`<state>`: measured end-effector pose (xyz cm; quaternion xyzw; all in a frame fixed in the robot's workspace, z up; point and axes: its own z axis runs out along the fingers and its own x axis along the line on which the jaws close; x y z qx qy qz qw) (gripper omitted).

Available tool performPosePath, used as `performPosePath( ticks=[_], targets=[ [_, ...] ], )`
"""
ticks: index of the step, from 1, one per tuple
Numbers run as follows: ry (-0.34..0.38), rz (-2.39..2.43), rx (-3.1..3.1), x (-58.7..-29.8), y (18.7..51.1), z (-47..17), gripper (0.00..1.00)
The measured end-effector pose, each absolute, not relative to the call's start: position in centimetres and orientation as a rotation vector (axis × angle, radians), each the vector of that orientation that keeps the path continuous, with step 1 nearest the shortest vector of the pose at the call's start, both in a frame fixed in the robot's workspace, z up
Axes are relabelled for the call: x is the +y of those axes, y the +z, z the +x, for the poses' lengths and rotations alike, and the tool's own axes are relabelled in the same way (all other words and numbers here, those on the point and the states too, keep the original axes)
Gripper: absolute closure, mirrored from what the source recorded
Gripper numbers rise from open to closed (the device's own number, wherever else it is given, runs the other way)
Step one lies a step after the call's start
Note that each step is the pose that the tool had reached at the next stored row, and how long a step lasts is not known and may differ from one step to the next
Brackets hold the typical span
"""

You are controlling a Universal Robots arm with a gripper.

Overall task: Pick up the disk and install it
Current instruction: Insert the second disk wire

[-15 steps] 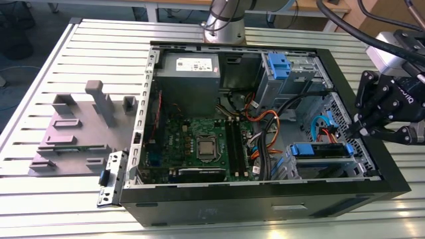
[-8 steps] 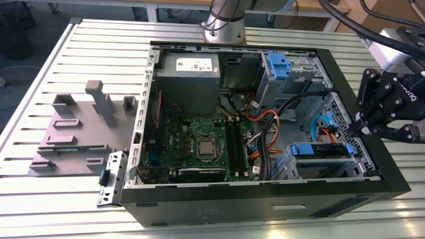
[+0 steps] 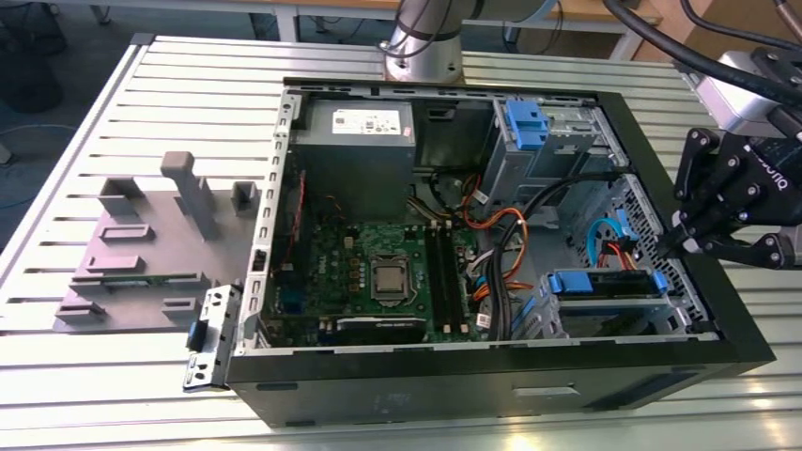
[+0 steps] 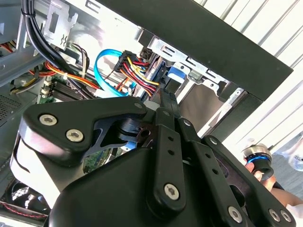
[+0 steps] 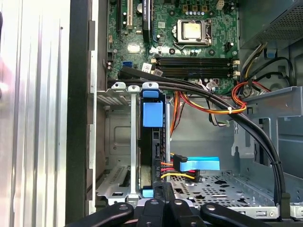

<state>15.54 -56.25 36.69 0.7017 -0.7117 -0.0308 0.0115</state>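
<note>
The disk (image 5: 152,146) stands on edge in the lower drive cage of the open computer case (image 3: 501,376), framed by its blue carrier (image 5: 152,113). In the exterior view the disk (image 3: 602,283) lies in the cage at the case's front right corner. My gripper (image 5: 161,190) hovers just outside that cage, in line with the disk's end, fingers together with nothing between them. In the exterior view my gripper (image 3: 682,242) hangs over the case's right wall. In the second wrist view my gripper (image 4: 166,97) points at the blue carrier tab (image 4: 174,72).
Blue data cable (image 5: 201,164) and red-yellow power leads (image 5: 166,169) run to the disk's side. Thick black cables (image 5: 246,125) cross the case. A second bay with a blue bracket (image 3: 527,122), the power supply (image 3: 357,122) and the motherboard (image 3: 376,272) surround it. A grey fixture (image 3: 138,254) lies at the exterior view's left.
</note>
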Motion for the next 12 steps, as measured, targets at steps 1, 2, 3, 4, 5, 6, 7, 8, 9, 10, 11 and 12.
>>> performPosePath(
  ticks=[1,2,3,4,5,6,7,8,9,10,11,12],
  targets=[
    [-0.096,2.189,-2.22,-56.26,36.71,15.53,0.89],
    [-0.096,2.189,-2.22,-56.26,36.71,15.54,0.89],
    [-0.096,2.189,-2.22,-56.26,36.71,15.53,0.89],
    [-0.096,2.189,-2.22,-56.25,36.71,15.53,0.89],
    [-0.096,2.188,-2.22,-56.26,36.72,15.53,0.89],
    [-0.096,2.189,-2.22,-56.25,36.72,15.54,0.89],
    [-0.096,2.189,-2.22,-56.25,36.72,15.54,0.89],
    [-0.096,2.189,-2.22,-56.25,36.72,15.53,0.89],
    [-0.096,2.189,-2.22,-56.25,36.72,15.54,0.89],
    [-0.096,2.189,-2.22,-56.26,36.72,15.53,0.89],
    [-0.096,2.189,-2.22,-56.26,36.72,15.53,0.89],
    [-0.096,2.188,-2.22,-56.25,36.72,15.53,0.89]
  ],
)
